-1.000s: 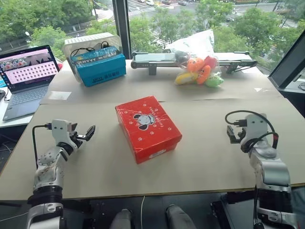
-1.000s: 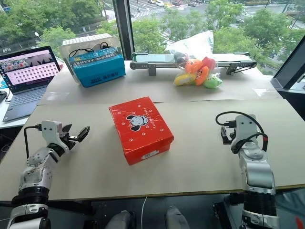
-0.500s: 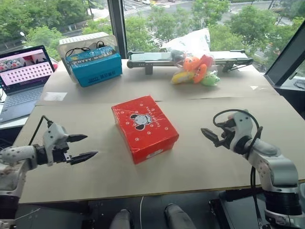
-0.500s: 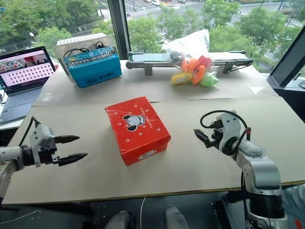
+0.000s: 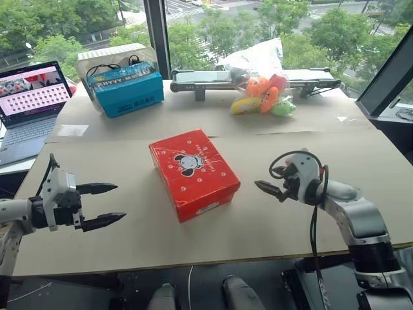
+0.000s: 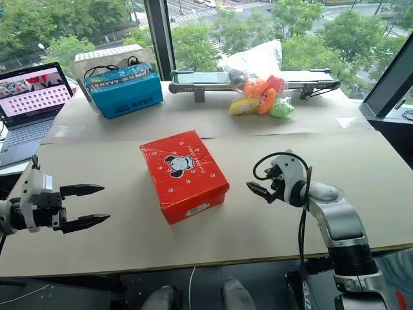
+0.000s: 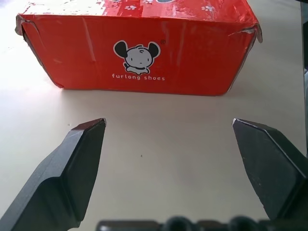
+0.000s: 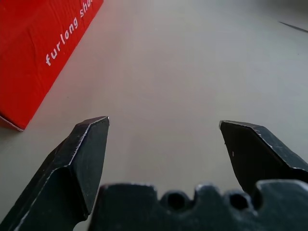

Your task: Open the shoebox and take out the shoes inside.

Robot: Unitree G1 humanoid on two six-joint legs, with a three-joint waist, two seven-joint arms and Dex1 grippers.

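Note:
The red shoebox with the cartoon mouse on its lid lies shut in the middle of the cardboard-covered table. The shoes are hidden inside it. My left gripper hovers open, well to the left of the box, pointing at its long side; the left wrist view shows that side of the shoebox between the spread fingers. My right gripper stands open a short way off the box's right side, pointing toward it. A corner of the shoebox shows in the right wrist view.
A blue box with white lettering stands at the back left, with an open laptop beside the table. Orange and green plush toys and a long black rail lie along the back. The table's front edge runs nearer to me than both grippers.
My right gripper has swung left toward the box and turned to point at it. My left gripper has drawn back, risen and turned to face the box. Box unmoved.

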